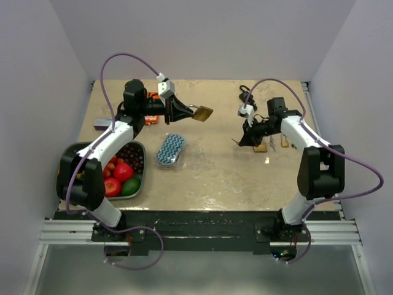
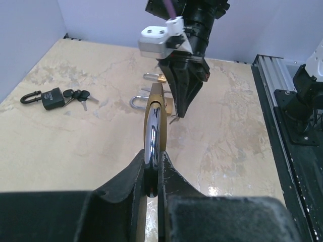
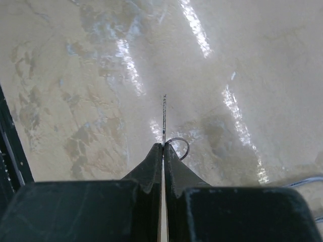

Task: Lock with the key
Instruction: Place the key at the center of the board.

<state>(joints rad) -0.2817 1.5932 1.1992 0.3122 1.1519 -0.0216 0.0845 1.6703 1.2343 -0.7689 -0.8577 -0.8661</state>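
My left gripper (image 1: 187, 113) is shut on the shackle of a brass padlock (image 1: 203, 114) and holds it above the table, body pointing right. In the left wrist view the padlock (image 2: 153, 121) shows edge-on between my fingers (image 2: 132, 174). My right gripper (image 1: 244, 141) is shut on a thin key (image 3: 164, 118) with a small ring (image 3: 177, 146); it is held above the table, blade pointing away. In the left wrist view the right gripper (image 2: 180, 103) hangs just beyond the padlock.
Two more brass padlocks (image 2: 151, 101) lie under the right gripper. A black padlock with keys (image 2: 53, 98) lies at the back. A blue patterned case (image 1: 170, 150), a tray of fruit (image 1: 124, 172) and a small grey box (image 1: 102, 123) sit on the left.
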